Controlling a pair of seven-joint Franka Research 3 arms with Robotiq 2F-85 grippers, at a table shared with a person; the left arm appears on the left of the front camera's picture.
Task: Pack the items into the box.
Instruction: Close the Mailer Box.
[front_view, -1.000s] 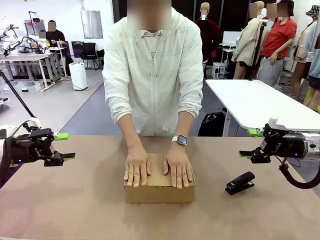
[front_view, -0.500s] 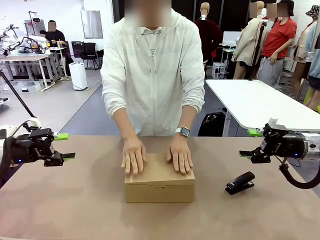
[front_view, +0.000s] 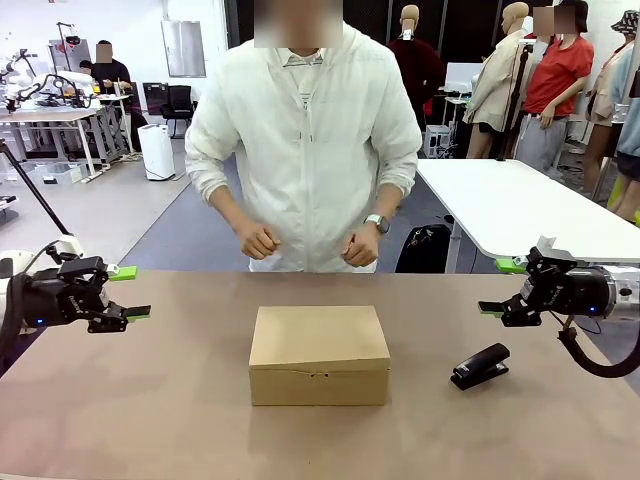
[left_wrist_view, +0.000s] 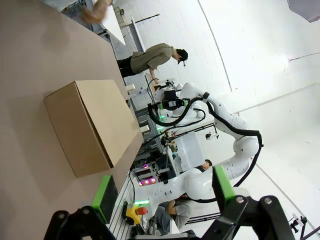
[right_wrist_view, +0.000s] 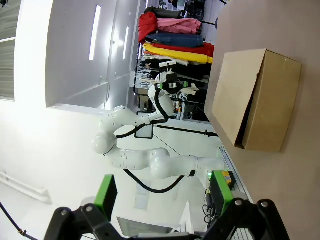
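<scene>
Cardboard box (front_view: 319, 355) between both open grippers

Closed brown box (front_view: 319, 354) mid-table, flap down. Beyond it, person's hands (front_view: 259, 240) loosely curled at the waist — off the lid. Left gripper (front_view: 128, 292) and right gripper (front_view: 502, 287) parked wide apart, jaws spread. Black stapler (front_view: 480, 366) right of box — near right gripper.
</scene>
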